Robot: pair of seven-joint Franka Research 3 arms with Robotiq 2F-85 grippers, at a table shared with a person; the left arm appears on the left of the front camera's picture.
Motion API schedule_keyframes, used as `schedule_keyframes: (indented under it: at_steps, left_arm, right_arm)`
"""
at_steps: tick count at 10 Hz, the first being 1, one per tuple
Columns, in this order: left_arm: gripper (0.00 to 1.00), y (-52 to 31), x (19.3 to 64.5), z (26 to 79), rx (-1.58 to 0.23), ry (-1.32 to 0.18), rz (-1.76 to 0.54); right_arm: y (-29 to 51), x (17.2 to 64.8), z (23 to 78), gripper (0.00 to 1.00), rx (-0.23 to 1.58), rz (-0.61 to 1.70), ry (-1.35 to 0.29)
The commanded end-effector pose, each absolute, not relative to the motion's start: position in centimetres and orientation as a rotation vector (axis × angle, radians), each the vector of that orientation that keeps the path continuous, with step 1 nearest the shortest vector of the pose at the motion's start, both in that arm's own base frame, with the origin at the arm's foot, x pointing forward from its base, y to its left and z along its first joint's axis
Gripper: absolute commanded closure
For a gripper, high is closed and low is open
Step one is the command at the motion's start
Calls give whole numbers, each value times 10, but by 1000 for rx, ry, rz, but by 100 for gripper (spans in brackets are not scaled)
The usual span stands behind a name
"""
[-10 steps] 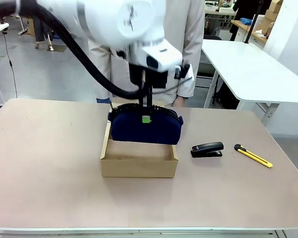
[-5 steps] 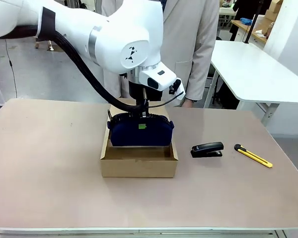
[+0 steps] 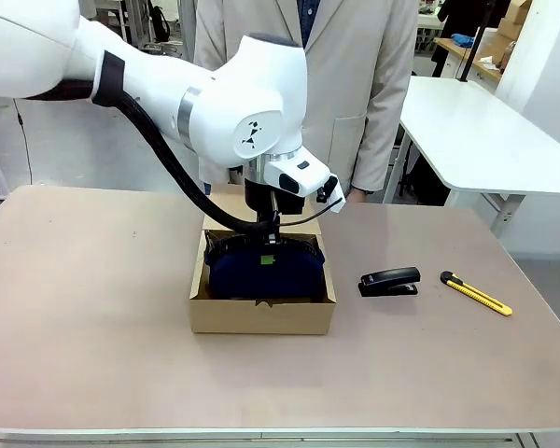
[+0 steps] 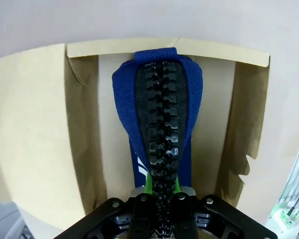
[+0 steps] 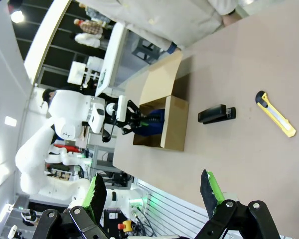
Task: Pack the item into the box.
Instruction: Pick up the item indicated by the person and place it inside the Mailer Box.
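Note:
The navy-blue zip pouch, the item (image 3: pixel 261 273), sits low inside the brown cardboard box (image 3: pixel 261 315) at the table's middle. My left gripper (image 3: pixel 269 250) is shut on the pouch's top, along its black zipper. In the left wrist view the item (image 4: pixel 159 124) runs lengthwise between the box walls (image 4: pixel 35 134), pinched between my fingers (image 4: pixel 139 221) at the bottom edge. My right gripper (image 5: pixel 152 191) hangs high above the table, open, with nothing between its green pads. From there the box (image 5: pixel 172 124) and the item (image 5: pixel 154 122) appear far off.
A black stapler (image 3: pixel 389 281) and a yellow utility knife (image 3: pixel 475 292) lie right of the box. A person in a light coat (image 3: pixel 355 84) stands at the far edge. The box's flap lid (image 5: pixel 159 84) is folded back toward the person.
My left gripper has lowered the item from above the box down into it. The right arm has not moved.

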State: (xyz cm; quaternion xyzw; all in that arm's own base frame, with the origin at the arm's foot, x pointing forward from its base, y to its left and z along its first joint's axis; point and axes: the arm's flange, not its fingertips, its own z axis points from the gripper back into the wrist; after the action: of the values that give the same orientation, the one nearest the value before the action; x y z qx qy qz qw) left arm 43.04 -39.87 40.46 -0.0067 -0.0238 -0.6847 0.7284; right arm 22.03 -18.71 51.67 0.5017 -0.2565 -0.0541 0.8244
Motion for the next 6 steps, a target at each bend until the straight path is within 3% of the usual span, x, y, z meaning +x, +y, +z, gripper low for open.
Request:
schedule_keyframes:
  at_steps: [1, 3, 4, 5, 6]
  left_arm:
    - [89, -397, 425, 403, 5, -54, -1487]
    - [89, -395, 425, 405, 4, -46, -1494]
    - [55, -395, 425, 405, 1, -40, -1502]
    - [32, -394, 426, 406, 6, -41, -1501]
    - [0, -394, 425, 407, 11, -45, -1500]
  right_arm:
    - [-187, 222, 518, 0, 1078, -93, -567]
    - [-187, 222, 518, 0, 1078, -93, -567]
    - [-187, 222, 518, 0, 1078, -93, -567]
    - [-187, 222, 518, 0, 1078, -93, -567]
    - [-187, 222, 518, 0, 1078, -93, -567]
